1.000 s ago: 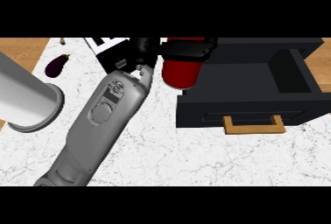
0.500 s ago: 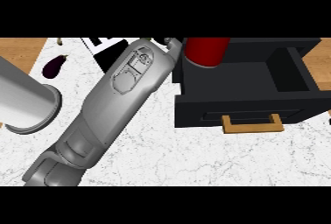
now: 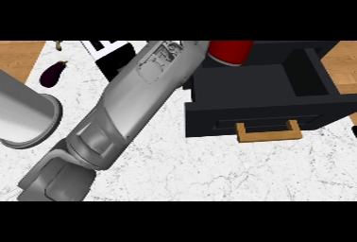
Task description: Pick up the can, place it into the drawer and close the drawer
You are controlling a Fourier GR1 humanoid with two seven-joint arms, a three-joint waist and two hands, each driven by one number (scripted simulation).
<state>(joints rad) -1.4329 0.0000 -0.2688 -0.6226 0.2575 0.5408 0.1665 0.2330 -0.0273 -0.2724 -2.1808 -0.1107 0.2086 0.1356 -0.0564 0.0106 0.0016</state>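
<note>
Black drawer (image 3: 268, 113) open, red can (image 3: 230, 52) over back edge; hand hidden, grip cannot tell.

White marbled counter (image 3: 209, 165) (grey-veined) with wooden surface (image 3: 17, 59) at its edges

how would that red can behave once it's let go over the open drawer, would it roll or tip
The red can looks rigid and smooth-walled, so it would likely keep its shape but could slide. Being round, it would probably roll if laid on its side. The open drawer has raised walls, which should stop any roll.
</note>
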